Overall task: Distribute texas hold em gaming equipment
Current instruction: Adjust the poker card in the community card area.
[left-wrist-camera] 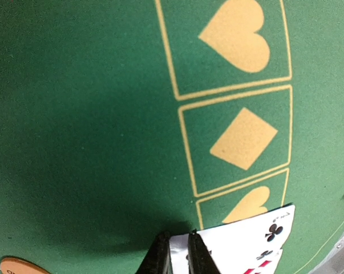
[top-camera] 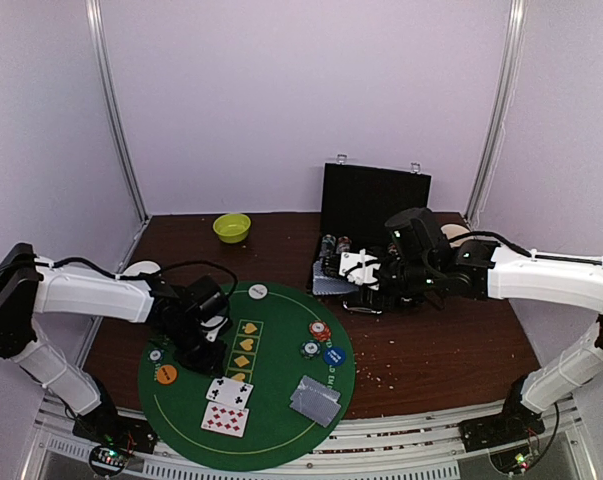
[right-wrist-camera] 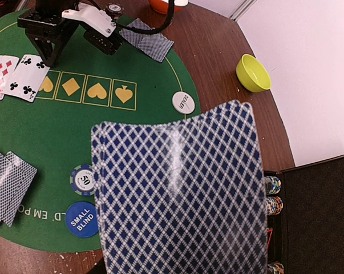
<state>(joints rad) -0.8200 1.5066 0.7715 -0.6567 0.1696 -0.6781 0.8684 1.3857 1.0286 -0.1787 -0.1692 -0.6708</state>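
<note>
My left gripper [top-camera: 209,362] hovers low over the green felt mat [top-camera: 281,440], jaws a narrow gap apart over the corner of a face-up clubs card [left-wrist-camera: 257,240]. That card [top-camera: 229,392] lies beside a face-up diamonds card [top-camera: 224,420]. My right gripper [top-camera: 359,268] is shut on a squared-up deck of blue-backed cards [right-wrist-camera: 177,194], which hides its fingers. On the mat lie a face-down card pair [top-camera: 314,400], a "50" chip [right-wrist-camera: 83,178], a red chip [top-camera: 319,330], the blue small-blind disc [right-wrist-camera: 81,218], the white dealer disc [right-wrist-camera: 183,103] and an orange disc [top-camera: 166,375].
An open black case [top-camera: 371,215] with stacked chips [right-wrist-camera: 272,185] stands at the back right, under my right gripper. A lime-green bowl [top-camera: 231,227] sits at the back. More face-down cards [right-wrist-camera: 148,39] lie at the mat's far-left edge.
</note>
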